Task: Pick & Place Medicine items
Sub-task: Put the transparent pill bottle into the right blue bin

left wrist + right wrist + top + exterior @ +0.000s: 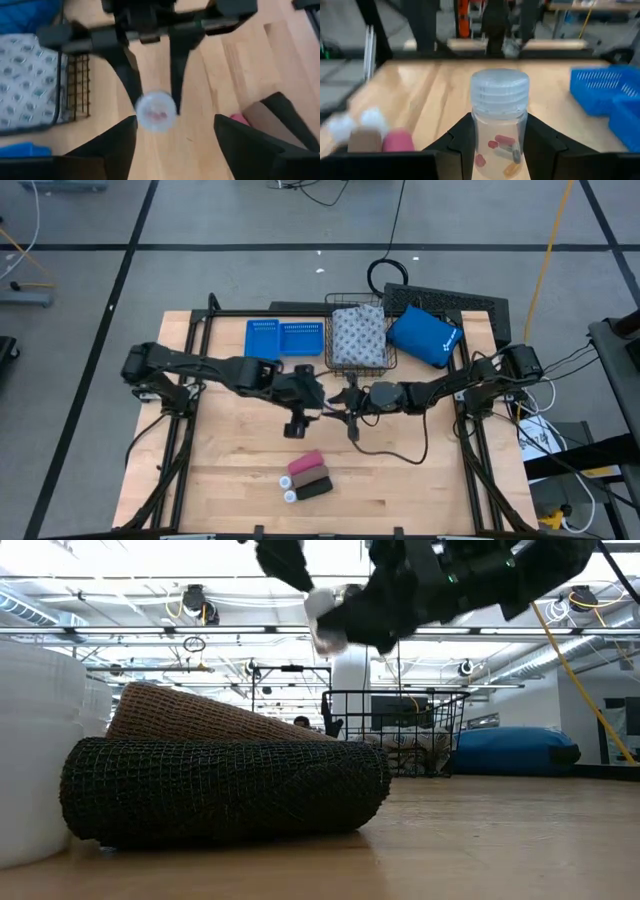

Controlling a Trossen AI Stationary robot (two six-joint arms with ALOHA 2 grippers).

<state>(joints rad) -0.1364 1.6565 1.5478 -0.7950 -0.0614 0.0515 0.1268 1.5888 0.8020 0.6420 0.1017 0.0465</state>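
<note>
One clear pill bottle clamped in right jaws, left jaws parted, patterned pack in wire basket

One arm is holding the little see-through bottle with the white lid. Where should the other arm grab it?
Probably by the ribbed white lid. The right gripper pinches the small clear plastic pill bottle around its lower body, so only the lid end sticks out free. The open left gripper faces that end, so it could come straight on and close its fingers across the round lid.
</note>
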